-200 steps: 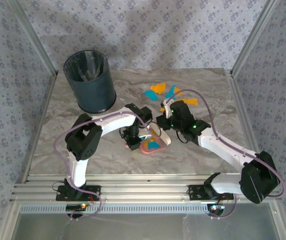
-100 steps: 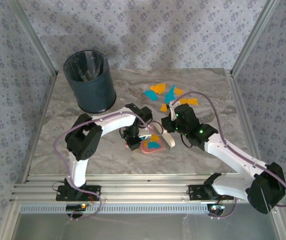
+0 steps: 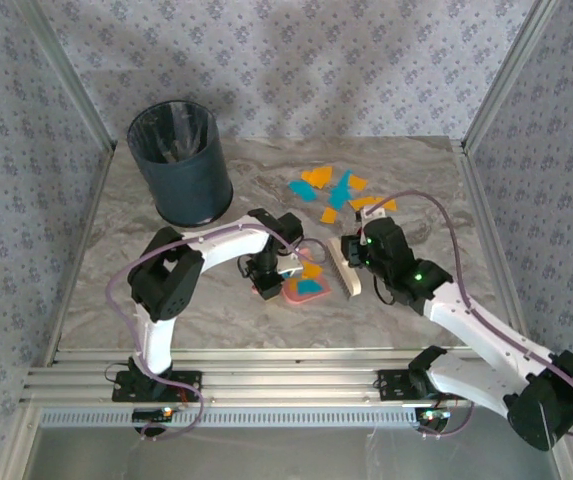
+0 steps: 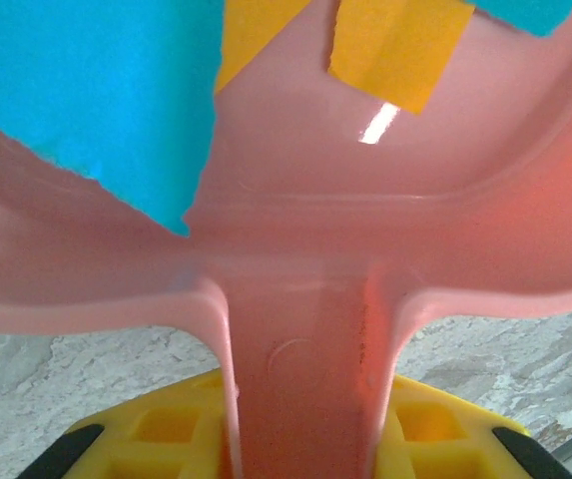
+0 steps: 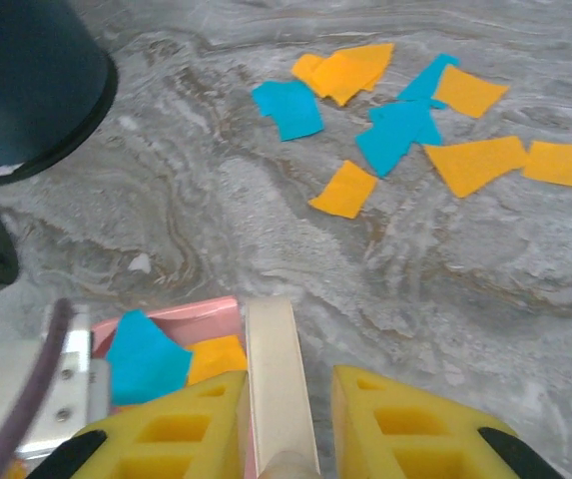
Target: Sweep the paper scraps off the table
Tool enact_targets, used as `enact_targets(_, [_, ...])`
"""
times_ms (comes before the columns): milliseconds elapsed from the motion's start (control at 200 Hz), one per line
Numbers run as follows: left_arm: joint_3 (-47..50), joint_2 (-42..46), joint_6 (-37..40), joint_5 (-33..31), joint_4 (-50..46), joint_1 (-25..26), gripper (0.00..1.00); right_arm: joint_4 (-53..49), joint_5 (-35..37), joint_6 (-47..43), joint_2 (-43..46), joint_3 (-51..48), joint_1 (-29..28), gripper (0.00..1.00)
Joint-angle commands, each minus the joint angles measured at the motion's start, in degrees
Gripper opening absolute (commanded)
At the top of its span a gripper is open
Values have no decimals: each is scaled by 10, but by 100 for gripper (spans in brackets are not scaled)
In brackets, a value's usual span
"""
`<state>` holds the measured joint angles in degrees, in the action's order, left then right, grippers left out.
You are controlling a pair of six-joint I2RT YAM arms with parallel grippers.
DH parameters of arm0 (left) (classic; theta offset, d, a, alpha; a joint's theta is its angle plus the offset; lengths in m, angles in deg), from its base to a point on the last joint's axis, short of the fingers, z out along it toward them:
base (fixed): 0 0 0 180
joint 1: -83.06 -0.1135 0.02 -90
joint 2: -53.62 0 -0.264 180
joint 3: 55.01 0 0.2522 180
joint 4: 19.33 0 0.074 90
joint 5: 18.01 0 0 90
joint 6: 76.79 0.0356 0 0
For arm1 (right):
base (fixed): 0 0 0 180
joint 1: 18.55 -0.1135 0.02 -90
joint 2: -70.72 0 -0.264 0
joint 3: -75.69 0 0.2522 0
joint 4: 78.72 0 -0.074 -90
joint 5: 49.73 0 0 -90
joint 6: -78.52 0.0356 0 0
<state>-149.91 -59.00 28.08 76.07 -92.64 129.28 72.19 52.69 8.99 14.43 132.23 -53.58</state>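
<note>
Teal and orange paper scraps [image 3: 332, 186] lie in a loose cluster on the far middle of the table [image 3: 116, 250]; the right wrist view has the scraps [image 5: 405, 120] ahead of the fingers. My left gripper [image 3: 269, 279] is shut on the handle of a pink dustpan [image 3: 306, 290]. In the left wrist view the handle [image 4: 300, 369] runs between my left gripper's [image 4: 300, 444] yellow fingers, with a teal scrap [image 4: 86, 90] and orange scraps [image 4: 400, 45] in the pan. My right gripper [image 3: 356, 252] is shut on a cream brush [image 3: 347, 274] at the pan's right side. In the right wrist view the brush [image 5: 276, 379] lies between my right gripper's [image 5: 287, 424] fingers.
A dark blue bin [image 3: 180, 163] with a clear liner stands at the far left; its rim [image 5: 26, 90] shows at the upper left of the right wrist view. Aluminium framing [image 3: 266, 375] runs along the near edge, and wallpapered walls close the other sides.
My right arm has swung to the right, taking the brush from over the dustpan's mouth to its right side. Scraps it covered now show. The left arm and dustpan stayed still.
</note>
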Motion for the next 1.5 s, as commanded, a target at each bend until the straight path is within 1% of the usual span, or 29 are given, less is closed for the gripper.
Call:
enact_targets(0, [13, 35, -20, -2, 6, -11, 0, -6, 41, 31, 28, -7, 15, 0])
enact_targets(160, [23, 70, -31, 9, 37, -22, 0, -30, 80, 53, 47, -19, 34, 0])
enact_targets(255, [27, 83, -37, 16, 51, -32, 0, -41, 84, 64, 55, -25, 49, 0])
enact_targets(535, [32, 132, -54, 55, 93, -50, 0, -46, 68, 69, 68, -43, 71, 0])
enact_targets(725, [8, 162, -80, 75, 101, -69, 0, -24, 27, 68, 61, -46, 85, 0])
enact_targets(845, [-29, 172, -94, 100, 86, -85, 0, -12, 10, 68, 51, -43, 88, 0])
enact_targets(1114, [-136, 161, -128, 170, 20, -147, 0, 9, -4, 66, 32, -38, 92, 0])
enact_targets(1314, [-203, 158, -132, 184, -17, -186, 0, 12, -10, 68, 24, -38, 93, 0])
enact_targets(1499, [-259, 148, -148, 220, -38, -229, 0, 14, -11, 69, 20, -37, 94, 0])
